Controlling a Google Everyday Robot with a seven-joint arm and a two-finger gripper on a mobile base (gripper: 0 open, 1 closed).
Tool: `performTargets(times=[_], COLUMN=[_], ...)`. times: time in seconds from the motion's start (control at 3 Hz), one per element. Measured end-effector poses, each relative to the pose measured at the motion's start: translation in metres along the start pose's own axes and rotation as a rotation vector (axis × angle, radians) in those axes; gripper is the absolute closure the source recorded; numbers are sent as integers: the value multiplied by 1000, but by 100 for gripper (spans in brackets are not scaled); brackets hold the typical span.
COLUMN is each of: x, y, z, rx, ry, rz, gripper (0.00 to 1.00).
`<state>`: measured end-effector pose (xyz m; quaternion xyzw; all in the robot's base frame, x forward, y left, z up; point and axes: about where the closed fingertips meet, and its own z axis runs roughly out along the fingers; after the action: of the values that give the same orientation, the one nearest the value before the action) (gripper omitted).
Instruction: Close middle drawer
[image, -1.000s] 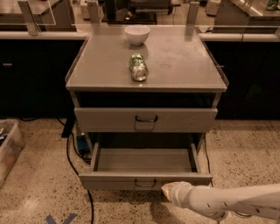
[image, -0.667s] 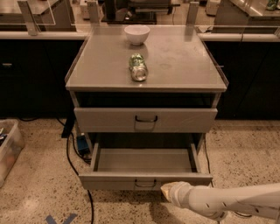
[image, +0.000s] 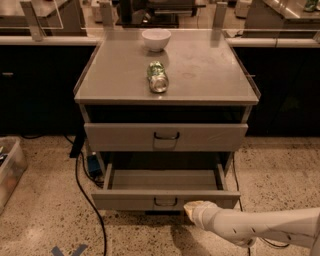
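Middle drawer (image: 125, 200) is sitting pulled out under the table's (image: 210, 75) front edge, inside showing. Tool (image: 192, 209) is hanging low at the drawer front, just right of its loop handle (image: 165, 202); spread or pressed together, cannot tell.

Arm (image: 260, 227) low, stretched in from the right edge.
Lies near level, white; gripper (image: 192, 209) at its left end, low centre-right.

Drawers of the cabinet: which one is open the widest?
The middle drawer, lower of the two visible: its inside shows, and the tool is at its front. The top drawer barely protrudes.
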<state>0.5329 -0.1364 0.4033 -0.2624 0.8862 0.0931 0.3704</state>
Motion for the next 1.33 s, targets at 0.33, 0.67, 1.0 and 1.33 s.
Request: performTargets(times=[0.33, 0.67, 1.0, 1.33], x=[-10, -12, -17, -25], y=[-31, -36, -49, -76], z=[8, 13, 20, 33], rx=[67, 83, 115, 188], ry=[-44, -50, -76, -120], rz=[42, 40, 53, 90], gripper=[100, 100, 100, 100])
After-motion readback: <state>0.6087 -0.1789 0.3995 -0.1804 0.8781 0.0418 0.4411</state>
